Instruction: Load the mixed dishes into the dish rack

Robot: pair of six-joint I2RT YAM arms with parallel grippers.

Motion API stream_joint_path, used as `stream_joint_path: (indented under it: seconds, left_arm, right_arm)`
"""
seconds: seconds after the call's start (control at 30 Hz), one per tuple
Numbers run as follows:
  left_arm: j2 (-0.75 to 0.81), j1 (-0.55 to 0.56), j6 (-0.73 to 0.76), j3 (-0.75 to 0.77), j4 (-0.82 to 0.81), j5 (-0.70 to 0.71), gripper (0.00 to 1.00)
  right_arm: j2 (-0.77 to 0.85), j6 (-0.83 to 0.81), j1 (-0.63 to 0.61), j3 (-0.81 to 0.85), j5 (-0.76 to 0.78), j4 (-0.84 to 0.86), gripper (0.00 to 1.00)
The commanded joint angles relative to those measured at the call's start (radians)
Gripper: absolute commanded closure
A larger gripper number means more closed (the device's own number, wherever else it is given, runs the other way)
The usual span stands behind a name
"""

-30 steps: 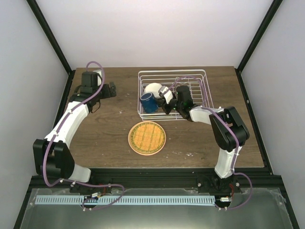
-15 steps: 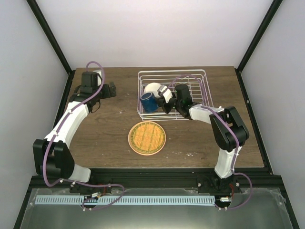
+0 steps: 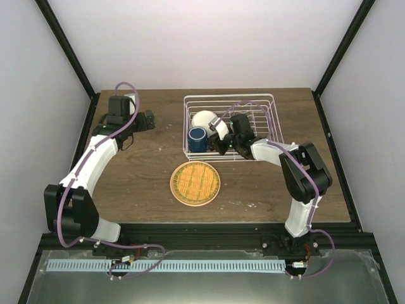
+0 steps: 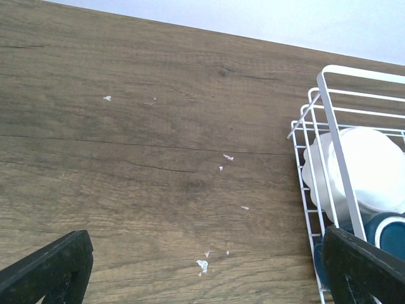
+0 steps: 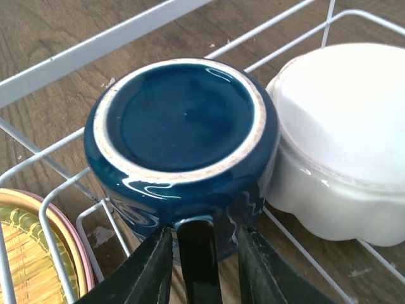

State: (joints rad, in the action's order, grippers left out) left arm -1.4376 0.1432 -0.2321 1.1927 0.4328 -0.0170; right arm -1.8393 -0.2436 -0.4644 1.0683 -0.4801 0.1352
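The white wire dish rack point(image 3: 259, 120) stands at the back right of the table. In its left end a small white scalloped bowl point(image 3: 204, 118) lies upside down, and a dark blue mug point(image 3: 197, 138) stands upside down in front of it. My right gripper point(image 3: 217, 138) is inside the rack at the mug. In the right wrist view its jaws point(image 5: 204, 231) straddle the mug's handle point(image 5: 197, 253) with a gap on the right side, and the mug point(image 5: 180, 120) touches the bowl point(image 5: 342, 139). The orange plate point(image 3: 195, 183) lies on the table with a pink rim point(image 5: 81, 259) under it. My left gripper point(image 3: 147, 120) is open and empty.
The rack's upright dividers point(image 3: 253, 117) fill its right half. In the left wrist view the rack's corner point(image 4: 319, 95) is at the right, with bare wood and small white flecks point(image 4: 202, 265) to its left. Black frame posts stand at the table's back corners.
The mug went from tilted at the rack's front-left corner to standing base up inside the rack. My right gripper shifted slightly with it. The left arm has not moved.
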Motion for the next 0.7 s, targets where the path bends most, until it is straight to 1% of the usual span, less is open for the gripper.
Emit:
stream_joint_path:
  seconds: [0.0, 0.23, 0.4, 0.5, 0.67]
  left_arm:
    - [-0.009, -0.007, -0.004, -0.008, -0.022, -0.017, 0.0]
    - [-0.009, -0.007, -0.005, -0.009, -0.02, -0.024, 0.0]
    - [-0.01, -0.007, 0.0, -0.004, -0.018, -0.015, 0.0]
    - [-0.015, -0.007, 0.0, 0.001, -0.017, -0.013, 0.0]
    - [-0.03, -0.007, -0.002, 0.011, -0.019, -0.023, 0.0]
  right_arm:
    - [0.034, 0.017, -0.026, -0.051, -0.001, -0.158, 0.69]
    - [0.114, 0.058, -0.028, -0.089, 0.002, -0.161, 0.68]
    - [0.192, 0.088, -0.028, -0.077, 0.06, -0.196, 0.62]
    - [0.225, 0.108, -0.028, -0.046, 0.104, -0.218, 0.57]
    - [0.179, 0.13, -0.028, 0.069, 0.169, -0.283, 0.56]
